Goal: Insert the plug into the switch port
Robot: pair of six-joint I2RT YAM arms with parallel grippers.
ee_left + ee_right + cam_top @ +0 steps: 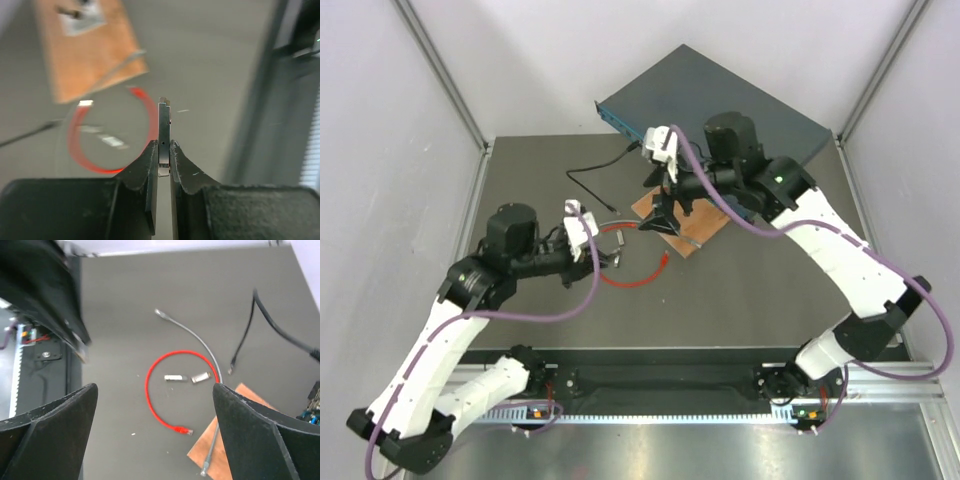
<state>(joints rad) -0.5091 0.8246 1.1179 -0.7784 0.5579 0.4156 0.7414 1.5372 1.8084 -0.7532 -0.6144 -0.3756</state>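
I find the right hand [154,387] spread wide above the plug [184,430], held in the left hand, apparently poised to take it; left hand [164,142] clenched on that thin metal piece [164,125].

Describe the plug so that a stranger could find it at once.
Find the wooden board on the dark table. A red cable lies in a loop beside it, and the plug is the thin metal piece in the left hand's fingers. It is bare silver metal, unlike the grey cable and the black cable nearby.
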